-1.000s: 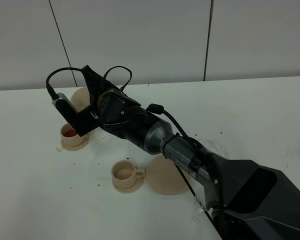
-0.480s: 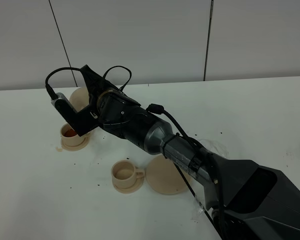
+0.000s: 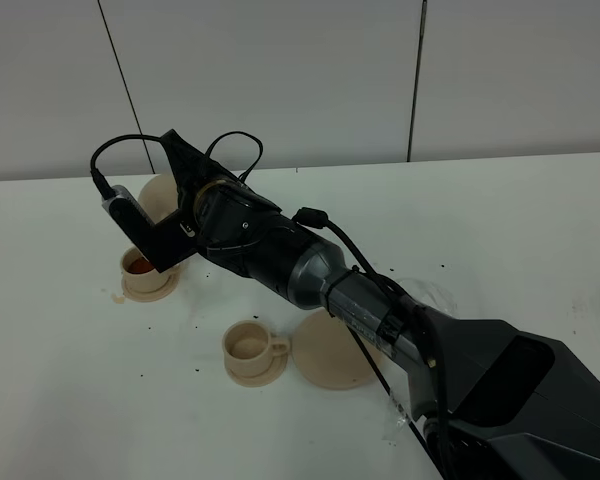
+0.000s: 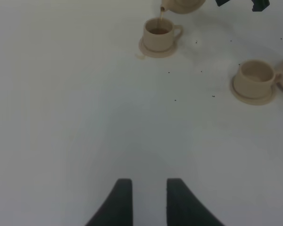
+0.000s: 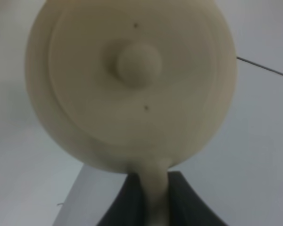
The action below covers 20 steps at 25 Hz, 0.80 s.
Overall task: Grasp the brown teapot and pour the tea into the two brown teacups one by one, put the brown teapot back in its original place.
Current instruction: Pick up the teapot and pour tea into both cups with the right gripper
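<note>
Over the ten-o'clock teacup (image 3: 140, 264), the right arm (image 3: 280, 255) is stretching across the counter (image 3: 500, 220), its jaws pinching the handle (image 5: 154, 197) of the tilted brown teapot (image 3: 160, 196), which is pouring tea (image 4: 162, 13); the left jaws are hanging spread.

- Exterior high: mounted above and behind the right arm, aimed down across the counter (image 3: 60, 400) toward the wall (image 3: 280, 80).
- Left wrist: held high and well back, aimed steeply down at the counter.
- Right wrist: set very close, filled by the brown teapot (image 5: 132, 84).
- Shared by exterior and left wrist: filled teacup (image 3: 140, 265), second teacup (image 3: 250, 345), brown teapot.
</note>
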Tool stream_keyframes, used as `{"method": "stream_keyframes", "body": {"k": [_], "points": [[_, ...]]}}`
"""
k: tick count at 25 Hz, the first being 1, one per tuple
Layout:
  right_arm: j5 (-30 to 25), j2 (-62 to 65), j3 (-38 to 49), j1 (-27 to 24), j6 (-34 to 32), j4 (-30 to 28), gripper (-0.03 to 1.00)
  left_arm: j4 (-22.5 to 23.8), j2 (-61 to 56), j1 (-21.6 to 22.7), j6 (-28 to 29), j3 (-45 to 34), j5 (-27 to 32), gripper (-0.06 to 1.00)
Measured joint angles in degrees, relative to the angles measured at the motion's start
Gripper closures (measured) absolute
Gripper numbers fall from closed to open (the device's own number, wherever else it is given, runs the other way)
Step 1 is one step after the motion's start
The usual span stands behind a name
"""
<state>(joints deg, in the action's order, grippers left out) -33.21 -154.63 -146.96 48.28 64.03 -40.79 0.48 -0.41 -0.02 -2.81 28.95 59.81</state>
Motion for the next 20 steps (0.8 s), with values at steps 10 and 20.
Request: {"method": "stream_keyframes", "body": {"k": [10, 20], "points": [[0.1, 0.0, 0.0, 0.0, 0.0, -0.1, 0.87, 0.0, 0.0, 0.0, 0.0, 0.0, 0.0, 0.70], [0.1, 0.0, 0.0, 0.0, 0.0, -0.1, 0.87, 0.0, 0.0, 0.0, 0.0, 0.0, 0.0, 0.70]]}}
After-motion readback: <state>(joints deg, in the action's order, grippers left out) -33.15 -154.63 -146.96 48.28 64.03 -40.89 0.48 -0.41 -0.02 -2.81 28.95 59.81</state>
